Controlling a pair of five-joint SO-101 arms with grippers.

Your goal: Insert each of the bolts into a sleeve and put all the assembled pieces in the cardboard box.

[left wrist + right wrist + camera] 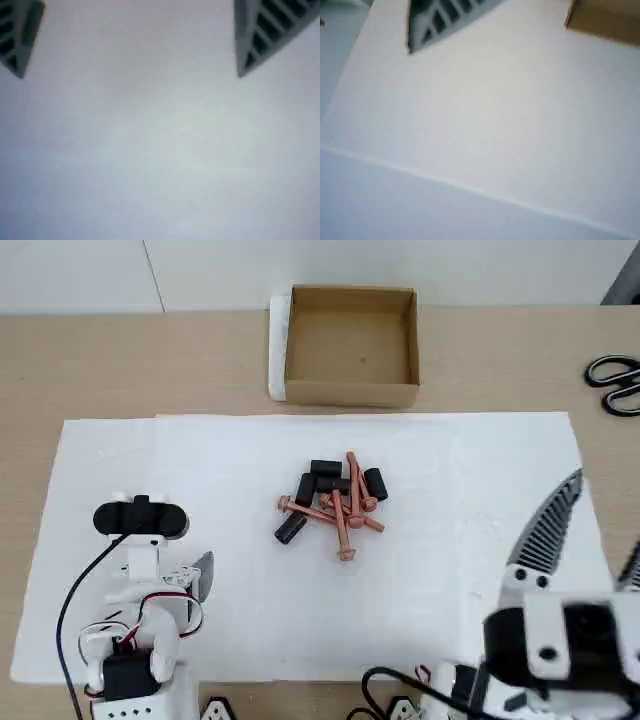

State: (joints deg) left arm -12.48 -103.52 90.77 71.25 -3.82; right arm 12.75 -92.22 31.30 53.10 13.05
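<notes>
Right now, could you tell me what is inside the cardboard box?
The cardboard box shows just its bare brown floor, with one small dark speck. Its near wall covers a thin strip of floor, which I cannot check.

Sheet (450,560) lies on the table (120,360), covering its near and middle part. Cardboard box (350,393) on bare table at the far edge, centre, just behind the sheet's far edge; flat piece (278,345) against its left wall. Bolts (340,515) and sleeves (325,468) in one heap at sheet centre, touching. Scissors (615,383) at the table's right edge, off the sheet. Left arm (150,580) at the sheet's near-left corner, right arm (560,640) at near-right
</notes>
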